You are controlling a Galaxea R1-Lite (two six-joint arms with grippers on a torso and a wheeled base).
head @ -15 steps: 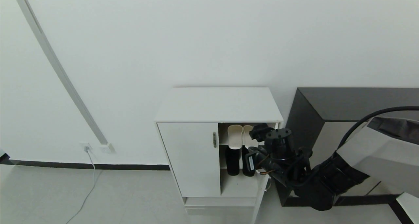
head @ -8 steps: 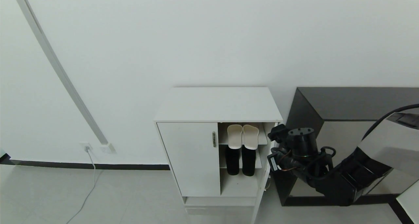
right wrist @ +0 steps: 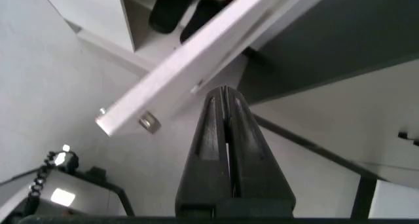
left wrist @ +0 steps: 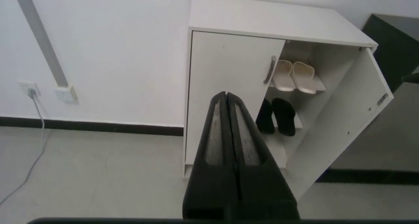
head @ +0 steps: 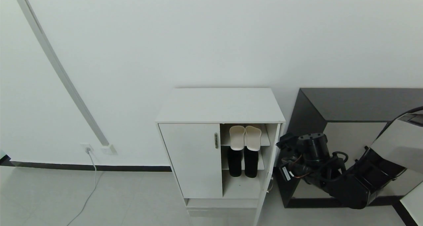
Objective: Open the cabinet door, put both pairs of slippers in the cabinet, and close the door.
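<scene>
A white wall socket point(head: 87, 149) with its cable sits low on the wall at the left, well apart from the white cabinet point(head: 219, 107); the cabinet's left door point(head: 191, 160) is shut, its handle point(head: 216, 140) at the inner edge, and the right door point(left wrist: 347, 119) stands swung open. In the open half the cream slippers point(head: 245, 137) lie side by side on the upper shelf; the black slippers point(head: 243, 162) sit on the shelf just below. The left pincer point(left wrist: 226, 99) hangs in front of the cabinet, apart from it, fingers pressed together on nothing; the right pincer point(right wrist: 224, 96), likewise pressed together and empty, is near the open door's outer side, in front of a dark unit point(head: 347, 103) at the far right.
</scene>
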